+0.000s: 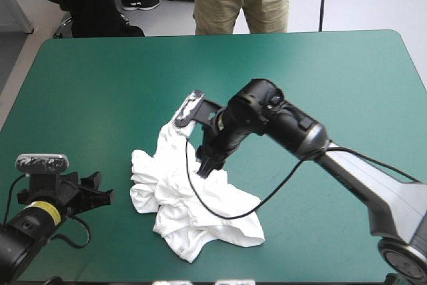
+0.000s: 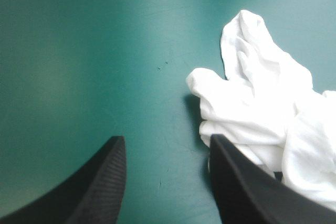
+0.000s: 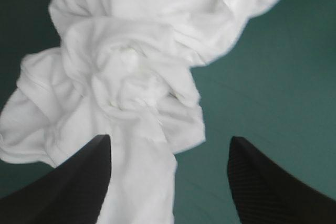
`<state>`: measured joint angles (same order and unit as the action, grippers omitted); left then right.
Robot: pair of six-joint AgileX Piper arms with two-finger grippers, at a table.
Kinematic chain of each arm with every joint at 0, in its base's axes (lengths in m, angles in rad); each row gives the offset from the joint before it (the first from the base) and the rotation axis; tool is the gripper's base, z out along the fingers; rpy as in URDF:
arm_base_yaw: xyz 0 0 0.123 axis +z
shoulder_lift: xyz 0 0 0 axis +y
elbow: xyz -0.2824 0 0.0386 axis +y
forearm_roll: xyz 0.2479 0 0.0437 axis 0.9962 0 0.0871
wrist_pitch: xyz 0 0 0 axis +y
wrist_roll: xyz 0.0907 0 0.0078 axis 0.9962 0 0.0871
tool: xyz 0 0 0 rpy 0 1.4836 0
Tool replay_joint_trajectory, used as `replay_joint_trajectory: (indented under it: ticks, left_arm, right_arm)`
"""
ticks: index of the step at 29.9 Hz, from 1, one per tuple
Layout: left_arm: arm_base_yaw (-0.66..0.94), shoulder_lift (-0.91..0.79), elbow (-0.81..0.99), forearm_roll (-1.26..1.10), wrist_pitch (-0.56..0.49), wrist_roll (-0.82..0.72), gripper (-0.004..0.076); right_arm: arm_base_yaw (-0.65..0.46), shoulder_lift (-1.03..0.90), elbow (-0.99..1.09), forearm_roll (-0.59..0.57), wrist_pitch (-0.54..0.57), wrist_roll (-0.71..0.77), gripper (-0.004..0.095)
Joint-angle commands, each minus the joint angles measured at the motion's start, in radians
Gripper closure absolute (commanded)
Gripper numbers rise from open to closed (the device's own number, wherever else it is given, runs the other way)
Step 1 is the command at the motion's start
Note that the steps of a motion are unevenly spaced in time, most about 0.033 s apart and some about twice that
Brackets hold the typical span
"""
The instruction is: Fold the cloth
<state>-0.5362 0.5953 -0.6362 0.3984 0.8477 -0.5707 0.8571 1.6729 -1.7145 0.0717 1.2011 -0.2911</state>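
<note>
Crumpled white T-shirt (image 1: 227, 221) — right tool (image 3: 169, 138) part open over it — left tool (image 2: 167, 138) open beside it, both empty

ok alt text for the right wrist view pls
A crumpled white T-shirt lies on the teal-green cover, just ahead of the right claw. Part of the cloth reaches between its open black fingers.

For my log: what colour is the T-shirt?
Plain white T-shirt, no print visible; best in the right wrist view.
</note>
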Motion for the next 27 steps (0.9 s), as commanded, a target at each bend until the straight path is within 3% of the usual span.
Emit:
replay_joint_trajectory:
  ticks: [1,4,9,18,27]
  left_arm:
    - [-0.002,0.133,-0.099,0.016,-0.055,-0.027,0.0365]
    - [-0.002,0.259,-0.196,-0.025,-0.053,0.009,0.0365]
    - [-0.002,0.514,-0.400,-0.156,-0.011,0.197,0.0365]
    - [-0.002,0.868,-0.700,-0.205,0.057,0.349,0.0365]
    - [0.118,1.121,-0.818,-0.437,0.063,0.521,0.0365]
  right_arm:
    - [-0.081,-0.127,-0.022,-0.026,0.048,0.045,0.0300]
    - [-0.143,-0.181,-0.010,-0.051,0.048,0.055,0.0303]
    - [-0.227,-0.232,0.037,-0.072,0.048,0.074,0.0303]
    - [-0.237,-0.243,0.117,-0.094,0.035,0.068,0.0304]
    - [-0.240,-0.246,0.117,-0.126,0.047,0.094,0.0303]
